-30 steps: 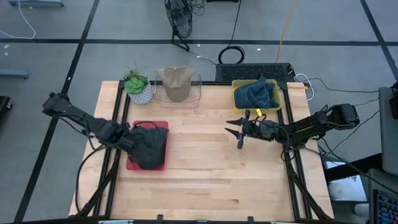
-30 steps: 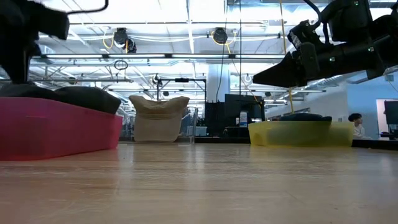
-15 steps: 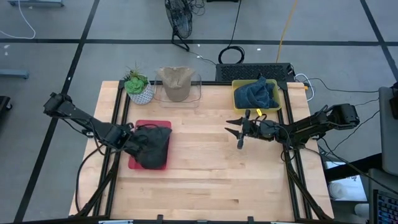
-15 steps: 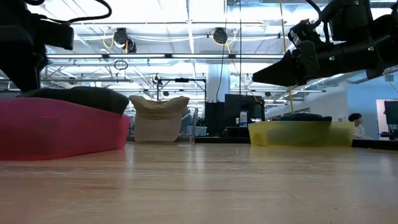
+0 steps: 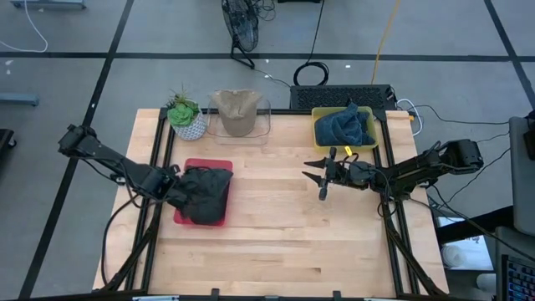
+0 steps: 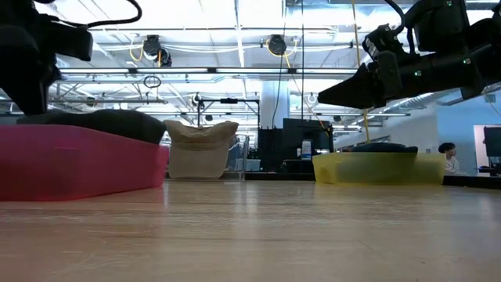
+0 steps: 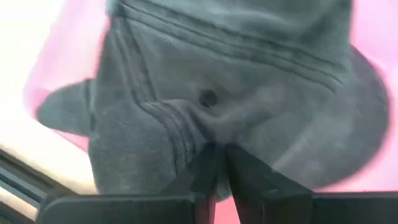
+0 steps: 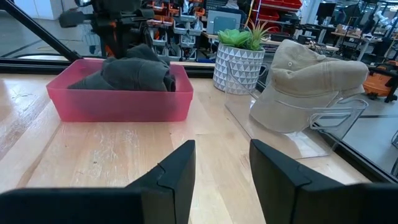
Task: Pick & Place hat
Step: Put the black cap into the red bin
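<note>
On the table's left, left gripper [image 5: 174, 189] pinched narrow onto the dark hat [image 5: 203, 193], soft grey cloth with stitched seams, bunched in the shallow red tray [image 5: 219, 167]. Behind it, spiky green plant [image 5: 182, 109] in a white patterned pot. Next along, tan cap [image 5: 236, 111] domed up on a clear stand [image 5: 262, 121]. Further right, blue cloth [image 5: 345, 125] crumpled in the yellow bin [image 5: 320, 114]. Over bare wood mid-table, right gripper [image 5: 318, 176] partly open, holding nothing.

two slim dark jointed arms, black cables, tapered dark fingers [image 8: 174, 180]
</note>
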You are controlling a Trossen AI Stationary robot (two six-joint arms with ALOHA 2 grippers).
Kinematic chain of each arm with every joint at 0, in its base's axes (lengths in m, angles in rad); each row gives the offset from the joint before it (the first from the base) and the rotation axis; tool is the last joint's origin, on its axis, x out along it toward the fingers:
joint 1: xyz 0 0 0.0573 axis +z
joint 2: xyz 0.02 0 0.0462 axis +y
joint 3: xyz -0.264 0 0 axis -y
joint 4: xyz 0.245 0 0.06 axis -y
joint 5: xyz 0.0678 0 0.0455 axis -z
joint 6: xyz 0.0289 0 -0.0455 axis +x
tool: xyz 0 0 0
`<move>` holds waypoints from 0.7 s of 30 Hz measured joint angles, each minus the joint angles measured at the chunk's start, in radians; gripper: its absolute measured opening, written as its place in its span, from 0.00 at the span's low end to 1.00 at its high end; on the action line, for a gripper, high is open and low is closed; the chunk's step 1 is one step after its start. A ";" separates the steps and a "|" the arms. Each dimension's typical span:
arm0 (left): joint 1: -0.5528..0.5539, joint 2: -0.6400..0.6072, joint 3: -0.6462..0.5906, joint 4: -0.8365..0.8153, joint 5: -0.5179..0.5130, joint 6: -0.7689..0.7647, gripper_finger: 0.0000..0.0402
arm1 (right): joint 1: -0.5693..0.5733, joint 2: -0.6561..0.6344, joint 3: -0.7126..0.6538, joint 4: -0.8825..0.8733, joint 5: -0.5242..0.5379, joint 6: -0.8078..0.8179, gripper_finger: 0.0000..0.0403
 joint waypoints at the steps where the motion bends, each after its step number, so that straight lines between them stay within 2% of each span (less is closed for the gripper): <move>1: 0.000 0.000 0.009 -0.006 0.024 0.001 0.12 | 0.000 0.000 0.000 0.000 0.000 0.000 0.32; 4: 0.000 0.000 0.044 -0.046 0.080 0.001 0.12 | 0.000 0.000 0.000 0.000 0.000 0.000 0.32; 8: 0.000 0.000 0.098 -0.139 0.086 -0.019 0.12 | 0.000 0.000 0.000 0.000 0.000 0.005 0.32; 13: 0.000 -0.001 0.144 -0.194 0.042 -0.041 0.12 | 0.000 0.000 0.000 0.000 0.000 0.018 0.32; 21: 0.000 0.001 0.128 -0.115 -0.030 -0.040 0.12 | 0.000 0.000 0.000 0.000 0.000 0.018 0.32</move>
